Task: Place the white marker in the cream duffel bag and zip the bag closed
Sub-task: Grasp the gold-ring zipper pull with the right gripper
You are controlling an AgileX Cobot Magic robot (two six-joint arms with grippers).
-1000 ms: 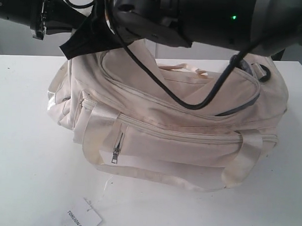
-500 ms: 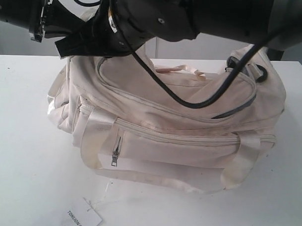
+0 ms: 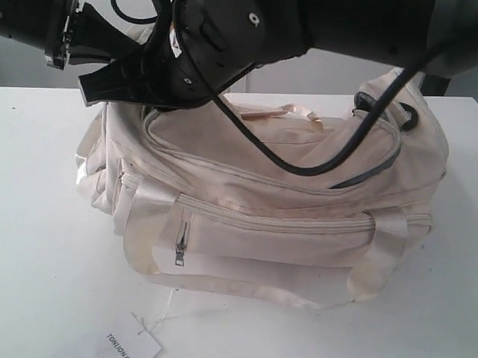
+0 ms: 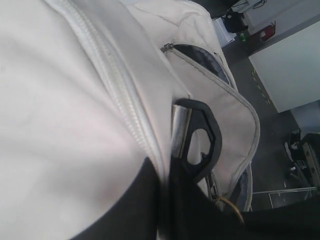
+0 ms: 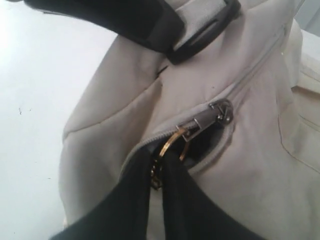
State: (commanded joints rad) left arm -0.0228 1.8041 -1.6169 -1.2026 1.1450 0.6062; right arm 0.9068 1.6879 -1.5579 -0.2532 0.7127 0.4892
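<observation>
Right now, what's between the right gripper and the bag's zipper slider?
The gold ring: the right gripper pinches it, and it links to the slider on the bag. The right wrist view shows this.

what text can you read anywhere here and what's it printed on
"TONLION": on the white paper tag, printed sideways along it.
Smaller mark after that word on the tag: too blurred to read.
cream duffel bag: no readable text in any view.
</observation>
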